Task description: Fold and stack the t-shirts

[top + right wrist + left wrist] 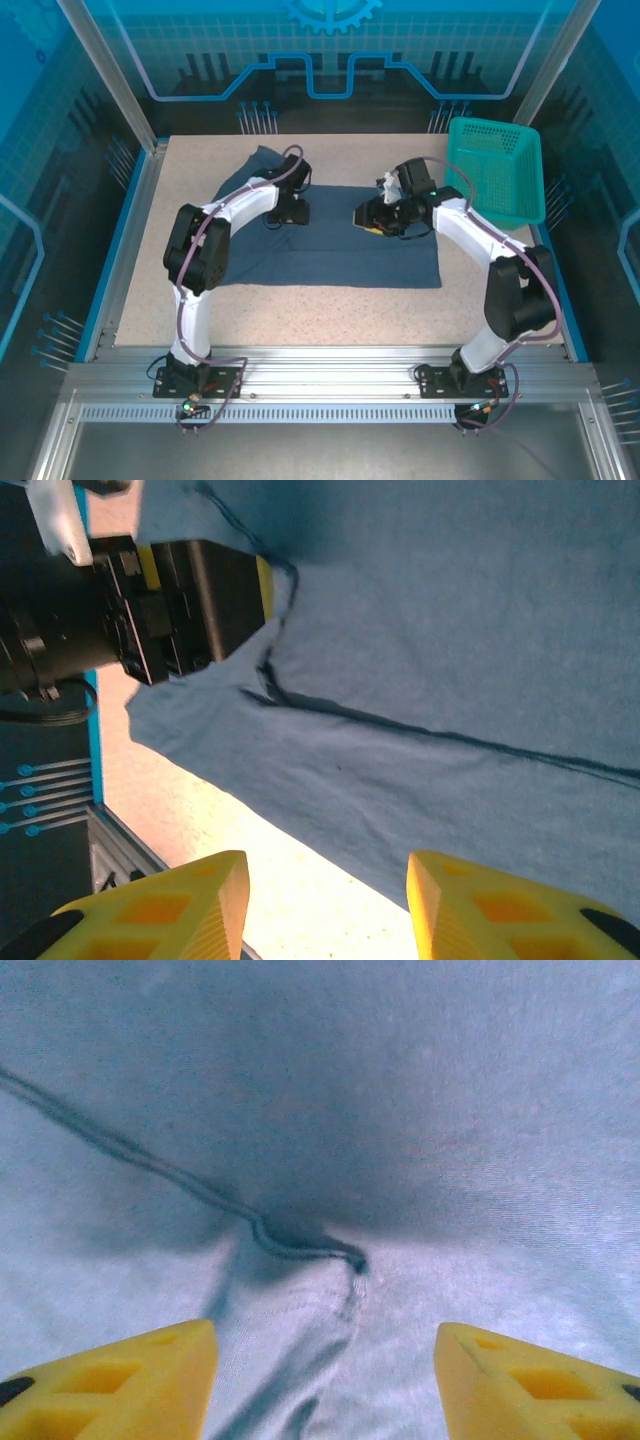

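From high behind the near edge we look down on the whole table [330,310]. Our left wrist view sits very close over the t-shirt [400,1110]; the right one looks from farther off across it, catching the left gripper [205,580]

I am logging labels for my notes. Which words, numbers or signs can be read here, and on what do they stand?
None can be read. The t-shirt and the basket show no marking; the back wall bears a gear drawing and lines, no letters.
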